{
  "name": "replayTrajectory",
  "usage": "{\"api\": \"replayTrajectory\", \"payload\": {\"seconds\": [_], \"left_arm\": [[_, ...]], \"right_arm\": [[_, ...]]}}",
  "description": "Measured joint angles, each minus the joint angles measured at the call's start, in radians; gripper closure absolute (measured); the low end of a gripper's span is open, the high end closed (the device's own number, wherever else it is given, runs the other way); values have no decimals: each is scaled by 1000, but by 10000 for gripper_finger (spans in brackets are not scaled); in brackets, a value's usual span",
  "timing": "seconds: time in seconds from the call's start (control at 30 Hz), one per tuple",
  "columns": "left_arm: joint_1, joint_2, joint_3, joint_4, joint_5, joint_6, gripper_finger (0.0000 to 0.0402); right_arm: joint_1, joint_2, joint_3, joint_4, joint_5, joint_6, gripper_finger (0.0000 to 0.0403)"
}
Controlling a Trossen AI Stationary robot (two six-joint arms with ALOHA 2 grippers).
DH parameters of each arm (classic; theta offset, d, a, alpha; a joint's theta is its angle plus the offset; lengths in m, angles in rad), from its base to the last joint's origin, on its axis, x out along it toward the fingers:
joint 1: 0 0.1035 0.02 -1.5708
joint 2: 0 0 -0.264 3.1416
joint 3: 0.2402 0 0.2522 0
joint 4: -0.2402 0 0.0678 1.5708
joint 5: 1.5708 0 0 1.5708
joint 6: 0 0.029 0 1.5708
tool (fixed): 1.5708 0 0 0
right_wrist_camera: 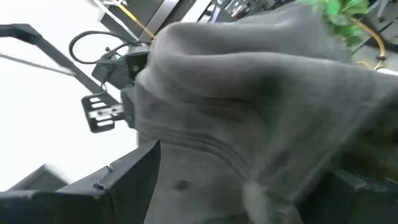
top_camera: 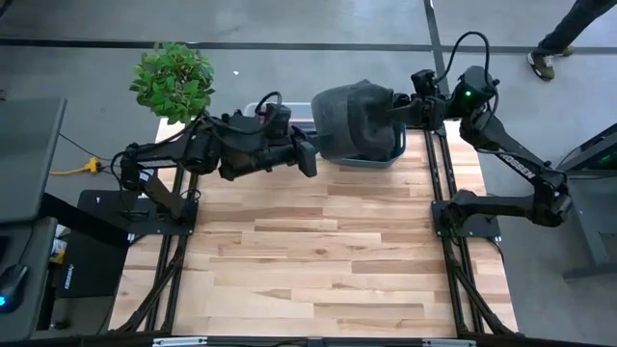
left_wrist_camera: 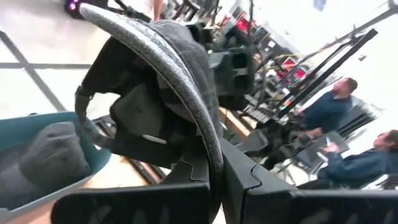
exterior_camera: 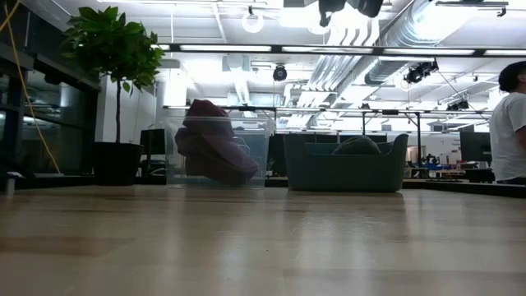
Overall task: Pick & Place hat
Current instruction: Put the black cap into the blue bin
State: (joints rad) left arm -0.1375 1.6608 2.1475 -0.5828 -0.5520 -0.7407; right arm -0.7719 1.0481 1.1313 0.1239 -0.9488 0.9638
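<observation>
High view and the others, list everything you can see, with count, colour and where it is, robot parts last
hat: one, grey, held up over the far edge of the table, above the teal bin
teal bin: one, teal, far edge of the table, another grey hat inside
clear box: one, see-through, left of the teal bin, a maroon hat in it
plant: one, green, past the table's far left corner
table: one, light wood
people: at least three, in the room beyond the table
left gripper: shut on the hat's brim
right gripper: jaws spread wide, at the hat's right side
</observation>
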Motion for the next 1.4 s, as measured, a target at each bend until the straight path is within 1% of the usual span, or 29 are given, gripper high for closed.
{"api": "replayTrajectory", "payload": {"seconds": [0.3, 0.43, 0.67, 0.83, 1.2, 1.3, 1.4], "left_arm": [[0, 4, -2, 10, 14, 4, 401], [0, 5, -2, -2, -2, 2, 402], [0, 5, -2, -60, -21, -51, 402], [0, 5, -2, -63, -26, -69, 402], [6, 55, -4, -49, -10, -95, 402], [12, 69, 0, -31, -1, -102, 402], [13, 73, -1, -35, -3, -103, 402]], "right_arm": [[86, -1, 0, 9, -5, -2, 91], [104, -5, 0, 19, -40, 20, 96], [111, -48, 0, 55, -53, 27, 125], [112, -62, 0, 58, -57, 32, 146], [111, -72, 0, 72, -75, 22, 153], [111, -72, 0, 72, -73, 22, 171], [111, -72, 0, 71, -76, 19, 210]]}}
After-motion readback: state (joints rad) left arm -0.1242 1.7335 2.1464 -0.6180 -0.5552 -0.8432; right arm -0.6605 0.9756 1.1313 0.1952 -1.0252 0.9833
